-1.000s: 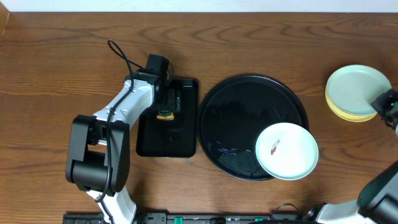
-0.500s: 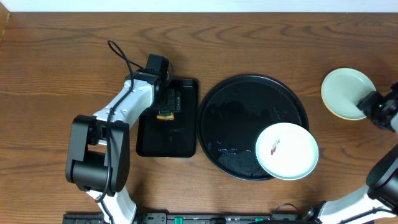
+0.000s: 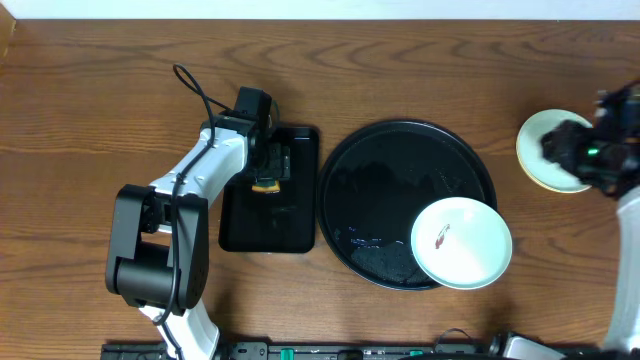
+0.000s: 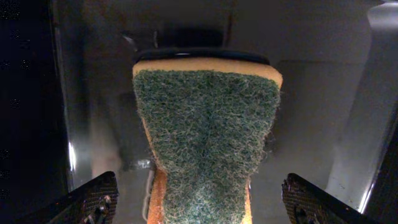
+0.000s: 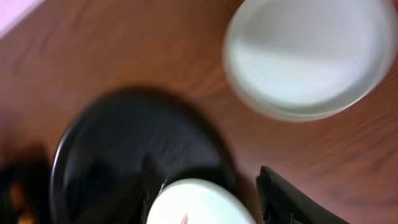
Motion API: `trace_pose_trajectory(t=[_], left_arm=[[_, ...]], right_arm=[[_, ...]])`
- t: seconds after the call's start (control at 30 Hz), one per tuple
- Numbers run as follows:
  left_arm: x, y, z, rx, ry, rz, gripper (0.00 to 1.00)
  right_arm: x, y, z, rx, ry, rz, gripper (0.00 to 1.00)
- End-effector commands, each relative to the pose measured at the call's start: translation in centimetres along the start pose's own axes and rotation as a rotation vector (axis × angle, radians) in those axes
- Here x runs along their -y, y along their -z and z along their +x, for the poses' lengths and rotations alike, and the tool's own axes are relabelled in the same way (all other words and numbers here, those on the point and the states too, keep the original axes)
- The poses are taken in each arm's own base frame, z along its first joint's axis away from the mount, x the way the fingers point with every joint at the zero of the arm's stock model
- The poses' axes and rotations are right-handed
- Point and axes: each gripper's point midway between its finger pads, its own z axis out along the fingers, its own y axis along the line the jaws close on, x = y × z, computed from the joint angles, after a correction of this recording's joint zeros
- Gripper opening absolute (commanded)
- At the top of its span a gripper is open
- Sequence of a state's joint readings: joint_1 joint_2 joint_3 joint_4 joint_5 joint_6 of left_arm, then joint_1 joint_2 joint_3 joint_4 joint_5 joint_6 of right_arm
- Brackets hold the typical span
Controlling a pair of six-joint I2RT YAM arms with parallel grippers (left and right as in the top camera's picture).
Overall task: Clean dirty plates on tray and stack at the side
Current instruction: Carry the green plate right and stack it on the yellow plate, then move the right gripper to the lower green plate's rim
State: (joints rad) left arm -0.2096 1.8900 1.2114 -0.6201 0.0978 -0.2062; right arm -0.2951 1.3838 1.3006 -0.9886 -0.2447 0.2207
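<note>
One white plate (image 3: 462, 242) with a reddish smear lies on the lower right of the round black tray (image 3: 380, 170), overhanging its rim. Two more plates (image 3: 535, 140), mint-white on pale yellow, sit stacked on the table to the right of the tray. My right gripper (image 3: 560, 147) hovers over that stack, open and holding nothing. The blurred right wrist view shows the stack (image 5: 311, 56), the tray (image 5: 112, 149) and the smeared plate (image 5: 199, 202) beyond my right gripper (image 5: 211, 199). My left gripper (image 4: 205, 205) stands open astride a green-topped yellow sponge (image 4: 208, 130), its fingertips (image 4: 93, 199) clear of it.
The sponge (image 3: 265, 183) lies in a smaller rectangular black tray (image 3: 285, 230) left of the round one, under my left gripper (image 3: 266, 165). A black cable (image 3: 195, 90) loops above the left arm. The table is brown wood.
My right gripper has opened and let go of the stacked plates, then swung up and left over them. The stack now sits slightly further left. The left arm has not moved.
</note>
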Motion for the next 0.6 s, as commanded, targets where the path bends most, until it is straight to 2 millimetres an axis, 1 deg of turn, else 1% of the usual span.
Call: trace_pose_trajectory(t=[0.0, 0.07, 0.13, 0.2, 0.3, 0.37, 0.47, 0.57], left_arm=[[-0.4, -0.2, 0.2, -0.004, 0.000, -0.015, 0.85], [-0.4, -0.2, 0.2, -0.004, 0.000, -0.015, 0.85], [-0.3, -0.2, 0.2, -0.005, -0.001, -0.015, 0.85], [-0.4, -0.2, 0.2, -0.004, 0.000, -0.015, 0.85], [-0.4, -0.2, 0.2, -0.004, 0.000, -0.015, 0.85], [-0.4, -0.2, 0.2, -0.004, 0.000, -0.015, 0.85], [-0.3, -0.2, 0.2, -0.004, -0.001, -0.015, 0.85], [-0.4, -0.2, 0.2, -0.004, 0.000, -0.015, 0.86]], right_arm=[[-1.5, -0.6, 2.9, -0.092, 0.051, 0.055, 0.50], [-1.3, -0.6, 5.1, -0.164, 0.092, 0.122, 0.50], [0.1, -0.1, 6.9, -0.225, 0.104, 0.229, 0.46], [2.0, 0.8, 8.8, -0.289, 0.041, 0.346, 0.42], [3.5, 1.5, 11.7, -0.382, -0.070, 0.432, 0.35], [4.5, 1.8, 13.7, -0.440, -0.149, 0.496, 0.32], [6.0, 1.7, 15.6, -0.467, -0.241, 0.589, 0.32], [6.7, 0.8, 16.4, -0.464, -0.272, 0.610, 0.32]])
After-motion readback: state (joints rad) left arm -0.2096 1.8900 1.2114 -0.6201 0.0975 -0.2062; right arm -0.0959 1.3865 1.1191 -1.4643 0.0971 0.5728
